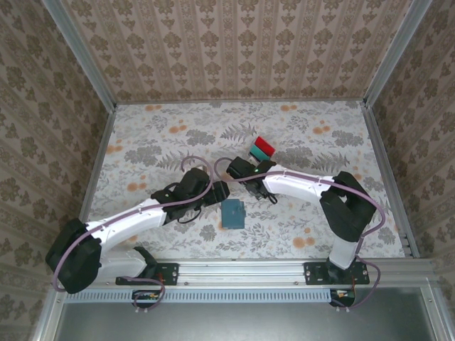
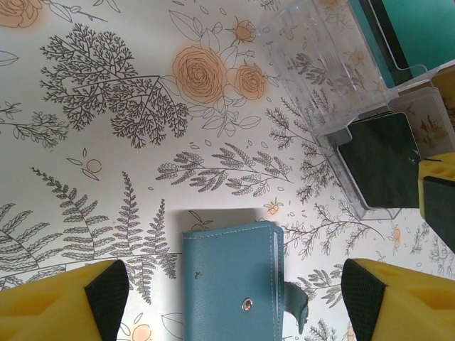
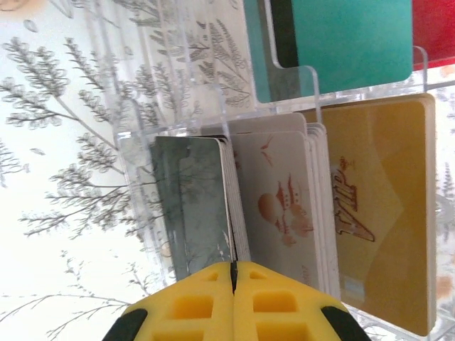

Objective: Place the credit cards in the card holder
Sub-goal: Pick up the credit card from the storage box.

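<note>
Right gripper (image 3: 232, 284) sat pinched shut at dark card (image 3: 192, 206) edge, left gripper (image 2: 234, 295) wide open, empty; thin pinch could slip or drag white cards (image 3: 274, 206).

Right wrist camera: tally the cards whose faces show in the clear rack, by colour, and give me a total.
dark card: 1
white card: 1
gold card: 1
teal card: 1
red card: 1
Total: 5 cards with a face showing. Thin edges beside the white card may be more cards, but I cannot count them.
</note>
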